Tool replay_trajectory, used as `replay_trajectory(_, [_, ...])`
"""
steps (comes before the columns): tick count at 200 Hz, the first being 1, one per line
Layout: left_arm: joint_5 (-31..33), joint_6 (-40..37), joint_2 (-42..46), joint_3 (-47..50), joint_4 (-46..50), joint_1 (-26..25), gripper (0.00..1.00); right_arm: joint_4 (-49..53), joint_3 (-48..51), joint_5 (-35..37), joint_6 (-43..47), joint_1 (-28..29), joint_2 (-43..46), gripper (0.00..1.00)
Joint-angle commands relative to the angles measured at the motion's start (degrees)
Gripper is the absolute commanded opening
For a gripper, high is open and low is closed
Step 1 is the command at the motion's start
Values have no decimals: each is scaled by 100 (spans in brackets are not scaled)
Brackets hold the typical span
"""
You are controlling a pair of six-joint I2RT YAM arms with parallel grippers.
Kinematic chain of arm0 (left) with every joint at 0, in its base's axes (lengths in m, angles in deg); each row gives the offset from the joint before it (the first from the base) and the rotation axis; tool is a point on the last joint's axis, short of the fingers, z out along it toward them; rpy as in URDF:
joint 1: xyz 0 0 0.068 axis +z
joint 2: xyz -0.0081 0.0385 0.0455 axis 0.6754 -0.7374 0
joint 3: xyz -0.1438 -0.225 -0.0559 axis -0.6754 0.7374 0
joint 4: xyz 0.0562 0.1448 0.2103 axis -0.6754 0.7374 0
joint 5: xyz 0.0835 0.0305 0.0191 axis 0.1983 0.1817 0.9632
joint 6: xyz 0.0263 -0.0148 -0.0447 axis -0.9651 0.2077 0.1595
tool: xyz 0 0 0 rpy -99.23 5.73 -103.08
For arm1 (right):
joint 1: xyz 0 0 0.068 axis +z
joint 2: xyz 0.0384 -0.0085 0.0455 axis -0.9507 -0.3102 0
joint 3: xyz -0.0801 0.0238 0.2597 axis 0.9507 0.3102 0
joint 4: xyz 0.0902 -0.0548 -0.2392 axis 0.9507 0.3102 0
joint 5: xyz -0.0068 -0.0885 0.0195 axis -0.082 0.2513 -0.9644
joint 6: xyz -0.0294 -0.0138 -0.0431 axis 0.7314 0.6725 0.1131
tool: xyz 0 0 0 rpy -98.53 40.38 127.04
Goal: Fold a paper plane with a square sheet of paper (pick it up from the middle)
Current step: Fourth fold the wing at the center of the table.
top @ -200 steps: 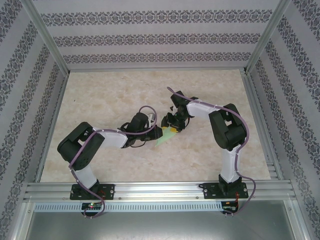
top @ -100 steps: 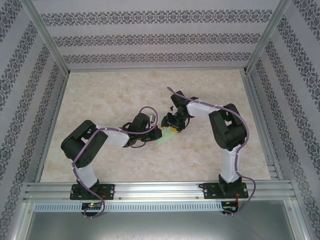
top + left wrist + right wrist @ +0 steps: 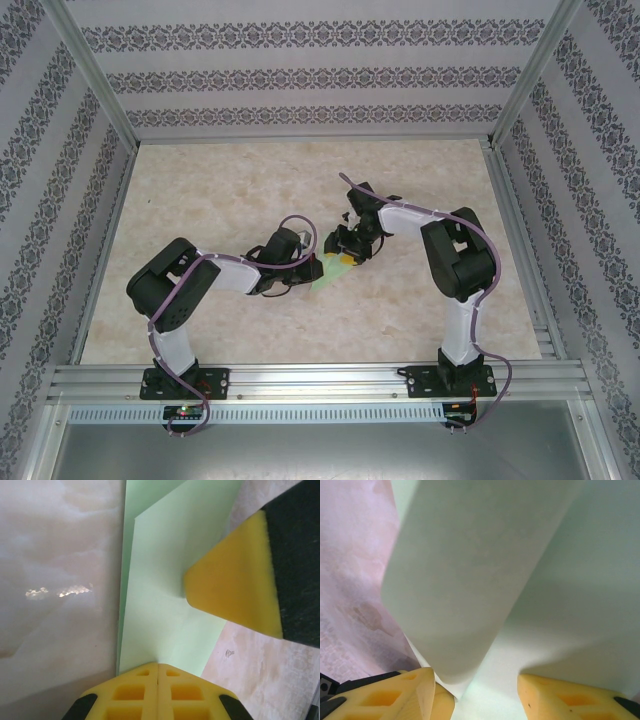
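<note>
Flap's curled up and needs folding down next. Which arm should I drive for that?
Right, probably. The right gripper is open, straddling the curled flap of the paper. The left gripper is shut, tips at the paper's near edge, so it suits anchoring.

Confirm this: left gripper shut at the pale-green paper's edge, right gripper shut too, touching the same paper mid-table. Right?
Not quite. The right gripper is open, not shut: the right wrist view shows its two yellow fingers standing apart, with a raised flap of the paper between them. The rest holds: the left gripper is shut at the paper's edge, mid-table.
</note>
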Motion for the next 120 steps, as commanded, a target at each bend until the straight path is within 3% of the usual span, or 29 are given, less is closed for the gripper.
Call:
replay_trajectory(1, [9,-132,-105,-78,184,-37,5,-520,833,1332,372,37,-1175,51])
replay_trajectory(86, [-160,-247,464,211,114,-39,7,6,557,2033,194,48,-1500,40])
replay_trajectory(120, [-295,-134,702,596,-14,-54,8,99,477,2140,191,73,-1592,40])
